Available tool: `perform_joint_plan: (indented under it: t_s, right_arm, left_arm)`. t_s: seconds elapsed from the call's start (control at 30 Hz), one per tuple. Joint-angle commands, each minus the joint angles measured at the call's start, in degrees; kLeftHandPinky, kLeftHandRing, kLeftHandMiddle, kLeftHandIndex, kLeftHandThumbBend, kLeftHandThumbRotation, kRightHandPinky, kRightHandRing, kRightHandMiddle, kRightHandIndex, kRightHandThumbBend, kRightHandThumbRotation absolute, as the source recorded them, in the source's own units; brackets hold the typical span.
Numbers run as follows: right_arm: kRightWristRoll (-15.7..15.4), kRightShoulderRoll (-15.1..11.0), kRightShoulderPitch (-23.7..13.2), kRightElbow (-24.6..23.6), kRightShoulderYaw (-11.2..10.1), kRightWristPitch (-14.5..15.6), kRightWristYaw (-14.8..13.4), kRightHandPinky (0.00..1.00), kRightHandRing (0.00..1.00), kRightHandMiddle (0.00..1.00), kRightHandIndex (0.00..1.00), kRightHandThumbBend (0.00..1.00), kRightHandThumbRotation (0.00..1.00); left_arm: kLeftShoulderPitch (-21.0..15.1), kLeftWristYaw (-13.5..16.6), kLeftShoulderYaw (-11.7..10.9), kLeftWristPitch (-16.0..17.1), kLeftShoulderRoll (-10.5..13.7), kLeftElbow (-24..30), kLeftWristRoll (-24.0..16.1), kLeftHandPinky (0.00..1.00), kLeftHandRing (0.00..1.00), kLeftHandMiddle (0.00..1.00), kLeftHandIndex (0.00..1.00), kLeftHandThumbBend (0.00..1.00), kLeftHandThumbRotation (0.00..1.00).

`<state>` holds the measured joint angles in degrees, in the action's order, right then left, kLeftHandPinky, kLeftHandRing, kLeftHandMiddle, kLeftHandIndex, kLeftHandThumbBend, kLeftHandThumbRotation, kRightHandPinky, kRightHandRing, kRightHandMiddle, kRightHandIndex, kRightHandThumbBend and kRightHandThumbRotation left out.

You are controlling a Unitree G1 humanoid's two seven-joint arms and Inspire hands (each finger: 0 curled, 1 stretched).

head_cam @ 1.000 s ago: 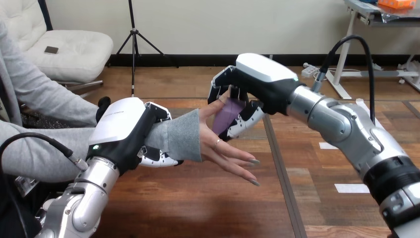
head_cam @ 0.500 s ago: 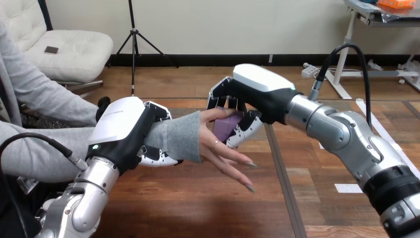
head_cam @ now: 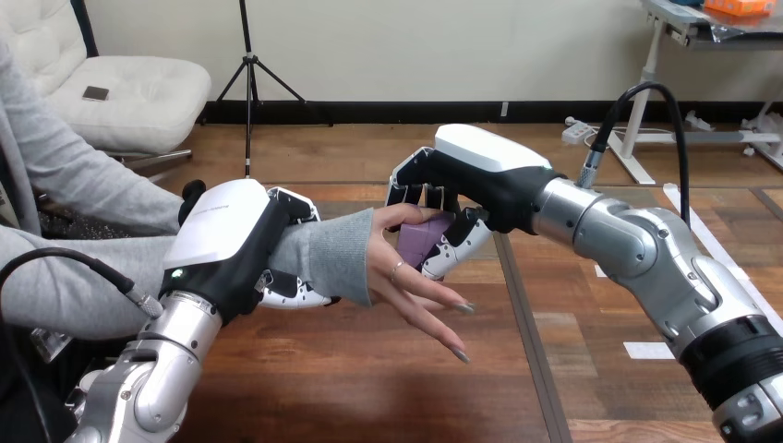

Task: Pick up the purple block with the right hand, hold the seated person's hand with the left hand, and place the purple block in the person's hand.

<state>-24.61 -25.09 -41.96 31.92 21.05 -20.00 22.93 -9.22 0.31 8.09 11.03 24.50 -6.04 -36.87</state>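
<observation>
Left hand [head_cam: 235,242] nearest, fingers wrapped round the person's wrist [head_cam: 323,254]. The person's hand [head_cam: 406,277] is spread open. Just beyond, right hand [head_cam: 471,175] pinches the purple block [head_cam: 422,238] against that palm, half hidden, long axis unclear.

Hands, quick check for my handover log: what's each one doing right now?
Left hand: shut on the person's wrist.
Right hand: shut on the purple block.

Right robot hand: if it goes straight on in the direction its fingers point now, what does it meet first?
Most likely the person's hand: the right robot hand, curled round the purple block, points left and down at the open palm, and the block seems to touch it. Depth is unclear.
</observation>
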Motion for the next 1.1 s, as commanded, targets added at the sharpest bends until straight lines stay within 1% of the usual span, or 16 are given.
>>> perform_joint_plan:
  t_s: [0.0, 0.37, 0.97, 1.07]
  right_arm:
    - [2.2, 0.1, -0.6, -5.3, -2.4, 1.9, 1.4, 0.33, 0.37, 0.43, 0.43, 0.72, 0.00]
    - [2.6, -0.1, 0.3, -8.3, -3.1, 5.2, 3.6, 0.33, 0.37, 0.43, 0.43, 0.75, 0.00]
    - [3.3, -0.3, 0.9, -9.1, -3.7, 6.0, 4.4, 0.34, 0.37, 0.43, 0.43, 0.75, 0.00]
    - [3.3, -0.4, 0.8, -8.9, -3.7, 5.7, 4.3, 0.34, 0.37, 0.43, 0.43, 0.76, 0.00]
  left_arm:
    - [-5.1, 3.0, -1.1, 2.5, -0.1, 3.9, 0.5, 0.20, 0.26, 0.32, 0.33, 0.65, 0.00]
    - [-4.9, 2.7, -1.1, 2.6, 0.3, 4.0, 0.7, 0.20, 0.27, 0.32, 0.34, 0.66, 0.00]
    - [-4.7, 2.3, -1.1, 2.3, 0.5, 4.3, 0.7, 0.20, 0.27, 0.33, 0.34, 0.67, 0.00]
    - [-4.7, 2.2, -1.2, 2.6, 0.6, 4.2, 0.9, 0.20, 0.27, 0.33, 0.34, 0.67, 0.00]
